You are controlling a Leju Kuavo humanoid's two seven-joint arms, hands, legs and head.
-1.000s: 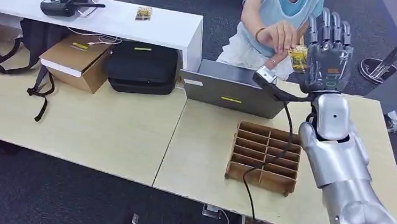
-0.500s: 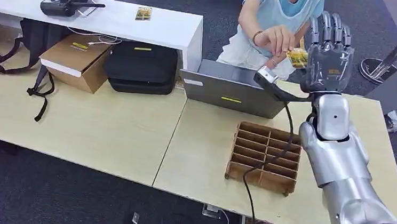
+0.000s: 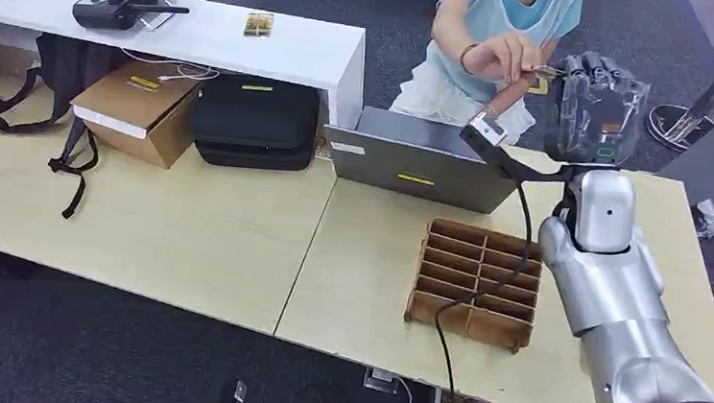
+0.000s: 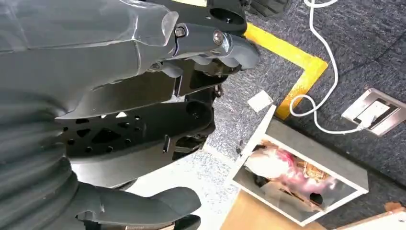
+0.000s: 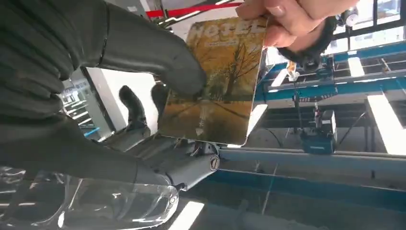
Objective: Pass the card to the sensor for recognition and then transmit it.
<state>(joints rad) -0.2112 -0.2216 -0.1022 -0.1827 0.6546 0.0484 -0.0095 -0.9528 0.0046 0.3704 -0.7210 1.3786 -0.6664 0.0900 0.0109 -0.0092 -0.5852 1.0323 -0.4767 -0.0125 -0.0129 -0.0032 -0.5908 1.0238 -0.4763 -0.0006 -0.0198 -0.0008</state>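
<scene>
Above the far edge of the desk (image 3: pixel 235 230), the card (image 5: pixel 218 81) sits between the right hand (image 3: pixel 597 105) and a person's hand (image 3: pixel 504 54). Right wrist view: card shows an autumn tree picture with "HOTEL" lettering; the robot's thick thumb (image 5: pixel 153 52) presses on its face with darker fingers (image 5: pixel 131 108) behind it, so the right hand is pinching the card. The person's fingers grip the card's opposite corner at the same time. Head view: card is a thin yellowish sliver (image 3: pixel 541 76), seen nearly edge-on, just beside the raised right hand, whose fingers are curled forward.

Left hand (image 4: pixel 119 96) hangs low over the carpeted floor; fingers look loosely curled, holding nothing visible, but cannot tell whether it is open or closed.

Right wrist camera, small grey-white block on a dark arm, sits just below the card, with a black cable running down over the wooden divider tray (image 3: pixel 477 283). Grey open laptop (image 3: pixel 414 158) stands beside the wrist camera at the desk's far edge. Person in a light blue top stands across the desk. Further left: black case (image 3: pixel 255 121), cardboard box (image 3: pixel 134 107), white counter (image 3: pixel 203 31) carrying a black remote controller (image 3: pixel 123 0) and a second card (image 3: pixel 258 23).
</scene>
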